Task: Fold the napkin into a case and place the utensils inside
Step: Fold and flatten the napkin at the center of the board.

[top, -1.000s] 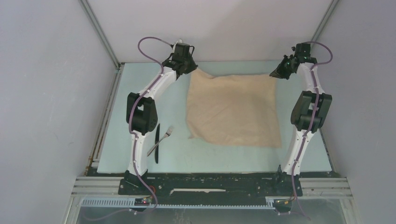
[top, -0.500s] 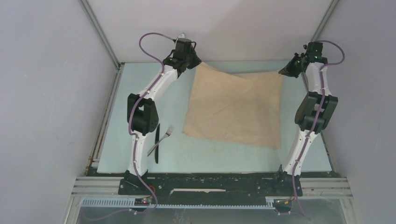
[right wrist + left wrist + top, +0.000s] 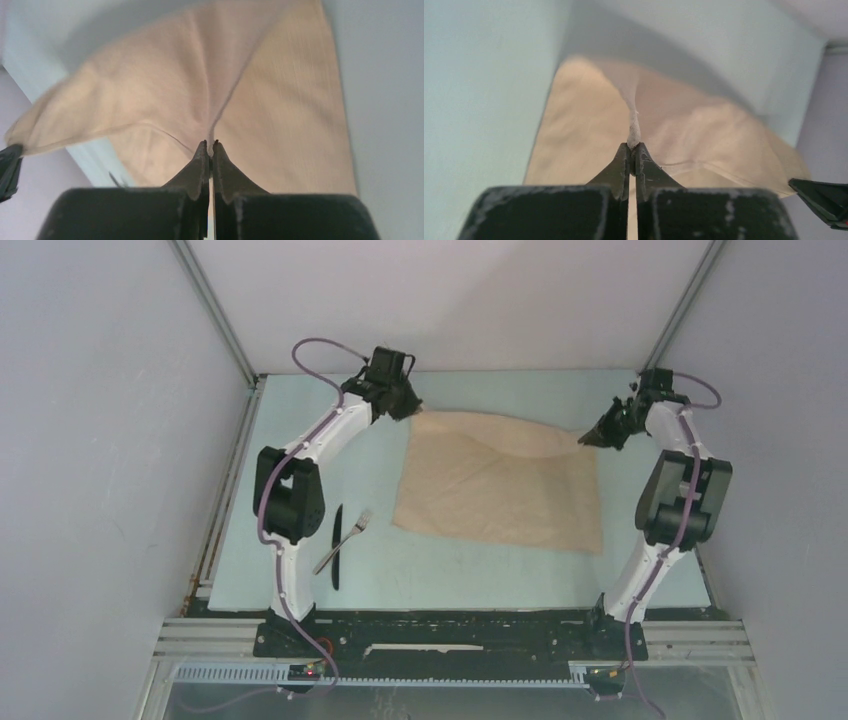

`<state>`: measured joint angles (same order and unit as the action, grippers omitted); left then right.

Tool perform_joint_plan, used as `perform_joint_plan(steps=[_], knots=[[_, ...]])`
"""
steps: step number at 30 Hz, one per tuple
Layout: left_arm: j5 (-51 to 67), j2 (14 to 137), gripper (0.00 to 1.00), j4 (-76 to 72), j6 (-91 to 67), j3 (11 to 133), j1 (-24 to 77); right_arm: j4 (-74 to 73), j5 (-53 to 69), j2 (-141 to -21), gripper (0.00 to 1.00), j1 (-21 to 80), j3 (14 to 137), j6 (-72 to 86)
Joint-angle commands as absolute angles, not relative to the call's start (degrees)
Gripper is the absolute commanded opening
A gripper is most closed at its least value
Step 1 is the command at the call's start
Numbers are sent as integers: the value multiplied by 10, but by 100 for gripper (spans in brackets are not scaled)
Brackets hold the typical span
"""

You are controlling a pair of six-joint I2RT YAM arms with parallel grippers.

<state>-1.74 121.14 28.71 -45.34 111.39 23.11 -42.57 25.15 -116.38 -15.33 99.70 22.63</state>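
The beige napkin (image 3: 500, 485) lies spread on the pale table, its far edge lifted and curling toward the near side. My left gripper (image 3: 413, 412) is shut on the far left corner of the napkin (image 3: 589, 135), pinching a thin ridge of cloth. My right gripper (image 3: 586, 439) is shut on the far right corner of the napkin (image 3: 280, 100). The black knife (image 3: 337, 545) and the silver fork (image 3: 345, 541) lie crossed near the left arm, left of the cloth and apart from it.
The table (image 3: 480, 575) is bounded by grey walls at the back and sides and a black rail (image 3: 450, 630) at the near edge. The right gripper's tip (image 3: 821, 197) shows at the right edge of the left wrist view.
Both grippers have come down and toward the near side, carrying the napkin's far corners with them. The far edge now sags and folds over the cloth.
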Motion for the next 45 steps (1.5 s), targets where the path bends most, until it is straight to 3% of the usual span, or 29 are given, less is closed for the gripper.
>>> perform_joint_plan(steps=[1, 7, 13, 45], knots=[[28, 1078, 0, 352, -496, 946, 244, -389, 285, -987, 0, -174, 806, 258], [22, 944, 0, 339, -467, 718, 276, -386, 232, -861, 0, -174, 615, 237], [18, 908, 0, 320, -454, 604, 279, -350, 217, -839, 0, -201, 516, 218], [2, 904, 0, 343, -475, 558, 321, -375, 134, -773, 0, -218, 438, 263]])
